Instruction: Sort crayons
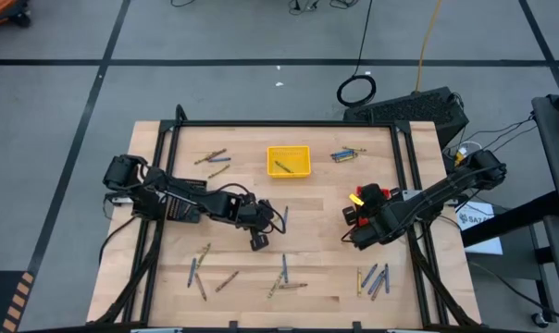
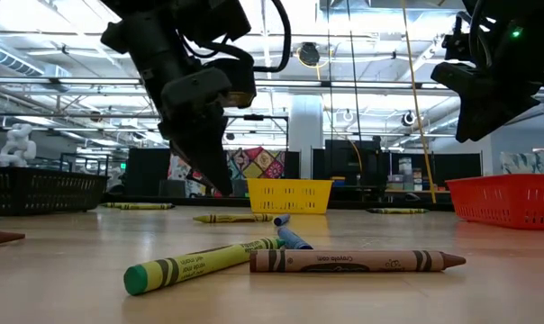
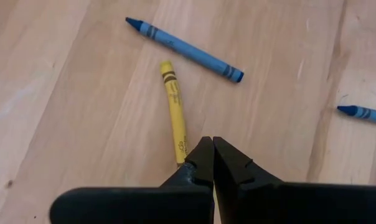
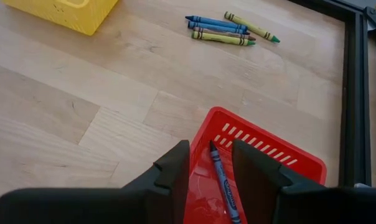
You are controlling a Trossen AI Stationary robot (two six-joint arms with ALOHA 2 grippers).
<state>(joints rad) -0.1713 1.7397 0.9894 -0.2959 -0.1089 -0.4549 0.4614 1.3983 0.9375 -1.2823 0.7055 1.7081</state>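
Wooden tabletop (image 1: 307, 208) was strewn with thin blue, yellow and olive crayons (image 1: 284, 277). Left gripper (image 3: 211, 151), fingers pinched together and empty, hovered at the end of a yellow crayon (image 3: 173, 109); it would likely need to spread its fingers and straddle the stick squarely. Right gripper (image 4: 211, 163) hung parted over the red plastic tray (image 4: 263, 149) holding one blue crayon (image 4: 222, 180). Bare wood lay between them.
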